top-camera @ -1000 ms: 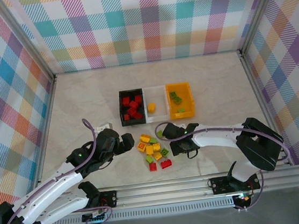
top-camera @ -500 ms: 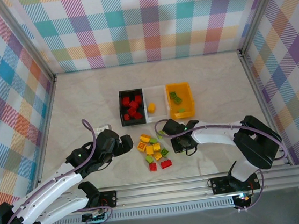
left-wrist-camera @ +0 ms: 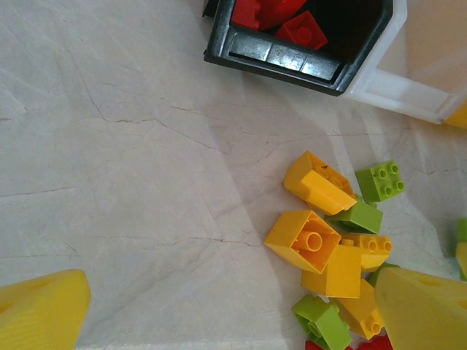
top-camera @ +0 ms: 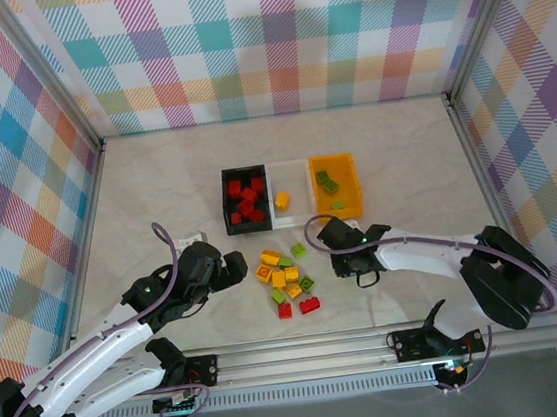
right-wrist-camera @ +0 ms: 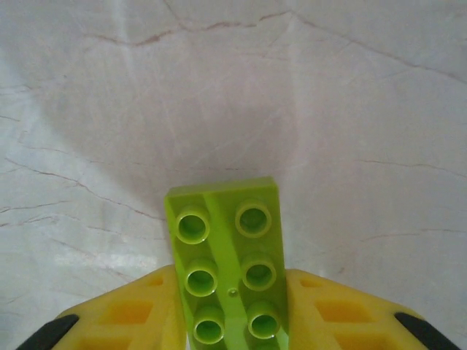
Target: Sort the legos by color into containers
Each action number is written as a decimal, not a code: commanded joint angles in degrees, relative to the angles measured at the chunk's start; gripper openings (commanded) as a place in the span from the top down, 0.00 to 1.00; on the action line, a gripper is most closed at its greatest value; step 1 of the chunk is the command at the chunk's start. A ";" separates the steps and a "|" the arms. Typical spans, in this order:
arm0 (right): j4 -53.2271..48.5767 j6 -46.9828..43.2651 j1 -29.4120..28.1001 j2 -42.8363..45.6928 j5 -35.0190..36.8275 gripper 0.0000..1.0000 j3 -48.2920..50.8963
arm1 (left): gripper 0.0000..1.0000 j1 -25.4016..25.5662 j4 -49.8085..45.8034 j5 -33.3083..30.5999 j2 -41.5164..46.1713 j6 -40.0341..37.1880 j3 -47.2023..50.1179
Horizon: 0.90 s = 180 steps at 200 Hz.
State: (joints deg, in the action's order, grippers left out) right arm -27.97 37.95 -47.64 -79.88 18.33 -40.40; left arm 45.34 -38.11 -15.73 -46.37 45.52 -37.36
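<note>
Clamps lime lego [right-wrist-camera: 226,262] between right fingers [right-wrist-camera: 124,324], above bare table [right-wrist-camera: 233,87], near front of orange bin [top-camera: 341,213]. Holds left fingers [left-wrist-camera: 40,310] spread wide, just left of loose pile [top-camera: 287,280], near black bin [top-camera: 227,202].

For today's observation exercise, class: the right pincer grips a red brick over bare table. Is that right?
No. The brick in the right pincer is lime green, not red. The right wrist view shows it, gripped over bare table.
</note>
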 commanded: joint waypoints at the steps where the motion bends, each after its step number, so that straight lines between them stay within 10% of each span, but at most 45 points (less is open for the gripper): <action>1: -0.02 0.79 -0.09 5.73 2.27 0.65 0.98 | 0.00 -0.13 -1.20 -0.89 0.91 0.43 0.69; 63: -2.46 -3.36 3.42 15.50 1.40 0.65 -5.73 | 0.00 -0.11 -1.09 -1.28 2.59 0.58 1.46; 180: 2.84 -7.55 19.24 -17.08 -7.21 0.55 -32.76 | 0.00 -0.08 -3.53 -0.89 4.81 1.67 2.04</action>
State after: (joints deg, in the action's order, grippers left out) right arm -25.47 31.18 -29.17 -94.06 12.75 -68.66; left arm 45.34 -39.16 -15.99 -42.72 46.13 -36.14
